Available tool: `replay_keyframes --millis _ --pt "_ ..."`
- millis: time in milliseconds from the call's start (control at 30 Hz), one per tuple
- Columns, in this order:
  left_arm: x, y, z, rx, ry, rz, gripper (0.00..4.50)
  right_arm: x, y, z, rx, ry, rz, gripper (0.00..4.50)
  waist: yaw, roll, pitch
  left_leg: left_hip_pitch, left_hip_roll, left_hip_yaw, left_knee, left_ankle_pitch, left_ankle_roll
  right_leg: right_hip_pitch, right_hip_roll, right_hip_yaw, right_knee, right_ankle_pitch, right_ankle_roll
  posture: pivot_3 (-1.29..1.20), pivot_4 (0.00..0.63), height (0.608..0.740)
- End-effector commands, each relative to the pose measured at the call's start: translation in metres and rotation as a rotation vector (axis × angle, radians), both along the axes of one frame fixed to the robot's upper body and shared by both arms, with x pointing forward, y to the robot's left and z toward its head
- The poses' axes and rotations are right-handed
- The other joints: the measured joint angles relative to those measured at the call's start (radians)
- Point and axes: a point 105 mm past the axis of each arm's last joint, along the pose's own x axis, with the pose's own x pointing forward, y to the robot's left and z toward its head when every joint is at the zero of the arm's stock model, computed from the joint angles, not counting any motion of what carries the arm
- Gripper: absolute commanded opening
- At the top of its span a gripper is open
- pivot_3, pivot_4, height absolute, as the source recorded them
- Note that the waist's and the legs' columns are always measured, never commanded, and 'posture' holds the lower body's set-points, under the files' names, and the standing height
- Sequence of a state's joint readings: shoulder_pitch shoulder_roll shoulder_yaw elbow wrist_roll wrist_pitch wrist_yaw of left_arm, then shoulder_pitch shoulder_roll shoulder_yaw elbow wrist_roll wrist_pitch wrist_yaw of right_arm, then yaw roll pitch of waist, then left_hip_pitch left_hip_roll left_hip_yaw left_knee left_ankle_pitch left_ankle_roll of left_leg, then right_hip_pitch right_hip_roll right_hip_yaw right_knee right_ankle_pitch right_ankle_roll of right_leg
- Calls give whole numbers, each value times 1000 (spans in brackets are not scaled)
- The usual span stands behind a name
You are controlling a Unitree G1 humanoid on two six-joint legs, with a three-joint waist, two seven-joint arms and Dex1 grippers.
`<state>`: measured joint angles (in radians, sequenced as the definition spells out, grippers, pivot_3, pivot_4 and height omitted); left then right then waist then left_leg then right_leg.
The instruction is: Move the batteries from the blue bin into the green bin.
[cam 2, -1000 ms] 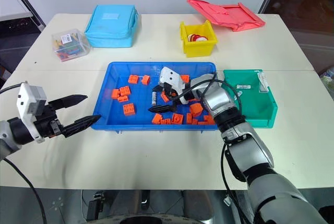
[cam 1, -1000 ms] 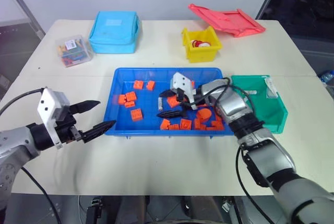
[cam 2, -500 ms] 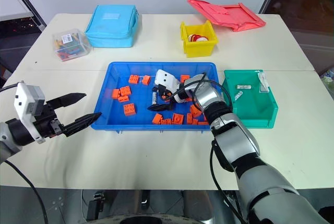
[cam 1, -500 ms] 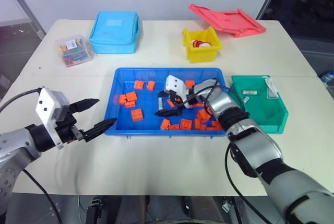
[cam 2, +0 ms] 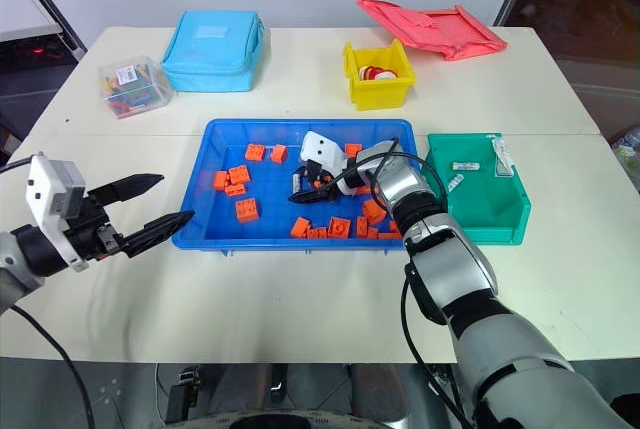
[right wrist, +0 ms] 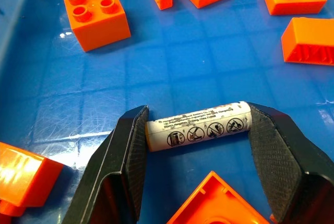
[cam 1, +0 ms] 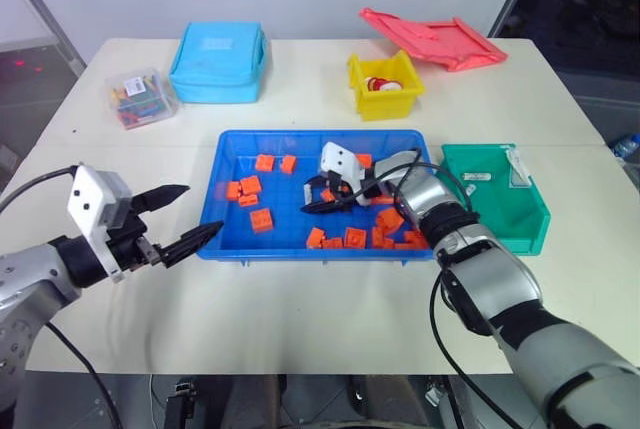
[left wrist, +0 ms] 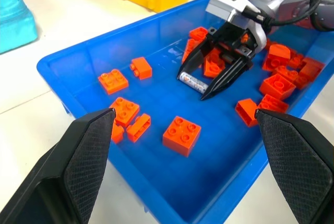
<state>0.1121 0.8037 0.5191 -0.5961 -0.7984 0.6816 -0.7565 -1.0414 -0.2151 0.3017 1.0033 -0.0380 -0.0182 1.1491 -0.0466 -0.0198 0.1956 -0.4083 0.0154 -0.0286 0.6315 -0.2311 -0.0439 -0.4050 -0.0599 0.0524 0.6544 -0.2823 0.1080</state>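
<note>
Down on the floor of the blue bin [cam 1: 225, 239], near its middle, the right gripper [right wrist: 195, 145] has its two black fingers set against the two ends of a battery [right wrist: 197, 127], which lies flat on the blue plastic; the pads touch its end caps, so the gripper is clamped on it lengthwise. Orange bricks [cam 1: 262, 219] lie scattered around it, a loose group toward the robot's left and a denser heap under the right wrist. Beside the blue bin on the robot's right, the green bin [cam 2: 500, 224] sits on the tabletop [cam 1: 300, 309] with at least one battery already inside [cam 2: 466, 165]. Off the blue bin's near left corner, the left gripper [cam 1: 183, 219] hovers above the tabletop with its fingers spread apart, holding nothing. Farther back stand a yellow bin [cam 1: 385, 89], a light-blue pouch [cam 1: 218, 61], a clear box of small coloured pieces [cam 1: 142, 97] and a red lid [cam 1: 432, 37].
</note>
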Motion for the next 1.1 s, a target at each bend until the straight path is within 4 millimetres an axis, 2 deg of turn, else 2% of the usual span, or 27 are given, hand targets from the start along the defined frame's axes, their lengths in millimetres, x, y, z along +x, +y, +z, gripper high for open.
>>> replay_keyframes --millis 33,167,267,367,433,533,600,700,800,1000,1100 --pt "-1 -5 6 -2 -39 -22 4500 3 6 21 38 -52 14 2242 0 0 0 0 0 0 0 0 0 0 0 0 0 0 0 0 150 740" --pt "1 -6 7 -11 -43 -30 4500 8 12 58 122 -112 5 2242 1 0 0 0 0 0 0 0 0 0 0 0 0 0 0 0 150 740" --pt "4 -9 10 -26 -51 -53 4500 9 7 97 199 -157 -2 2242 1 1 0 -1 0 0 0 0 0 -1 0 0 0 0 0 0 150 740" --pt "9 -16 16 -54 -64 -101 4500 7 -15 131 238 -202 -39 2242 8 0 0 -1 0 0 0 0 0 -1 0 0 0 0 0 0 150 740" --pt "12 -24 18 -62 -68 -147 4500 5 -38 144 228 -228 -83 2242 15 0 0 -1 -1 -1 0 0 0 0 -1 -1 0 0 0 0 150 740" --pt "17 -40 21 -57 -65 -248 4500 -1 -85 152 153 -259 -179 2242 29 0 0 -1 -2 0 0 0 0 1 -3 0 -2 0 0 0 150 740" --pt "20 -51 23 -51 -65 -322 4500 -13 -114 158 124 -236 -239 2242 34 0 0 -2 -3 0 0 0 0 1 -2 -1 -3 0 0 0 150 740" --pt "29 -62 25 -42 -67 -408 4500 -36 -133 169 125 -205 -305 2242 29 1 1 -2 -2 0 0 0 0 0 -2 0 -3 0 0 0 150 740" --pt "39 -70 27 -31 -71 -471 4500 -55 -156 162 16 -222 -376 2242 20 1 1 -2 0 1 0 0 0 -1 1 0 -2 0 0 0 150 740" --pt "54 -84 31 -27 -83 -566 4500 -72 -214 152 -81 -217 -625 2242 24 1 1 -2 1 1 1 0 0 -1 2 1 -2 0 0 0 150 740" --pt "58 -86 29 -23 -78 -589 4500 -80 -231 143 -108 -201 -690 2242 29 1 1 -2 1 1 1 0 1 -1 2 1 -3 0 0 0 150 740"
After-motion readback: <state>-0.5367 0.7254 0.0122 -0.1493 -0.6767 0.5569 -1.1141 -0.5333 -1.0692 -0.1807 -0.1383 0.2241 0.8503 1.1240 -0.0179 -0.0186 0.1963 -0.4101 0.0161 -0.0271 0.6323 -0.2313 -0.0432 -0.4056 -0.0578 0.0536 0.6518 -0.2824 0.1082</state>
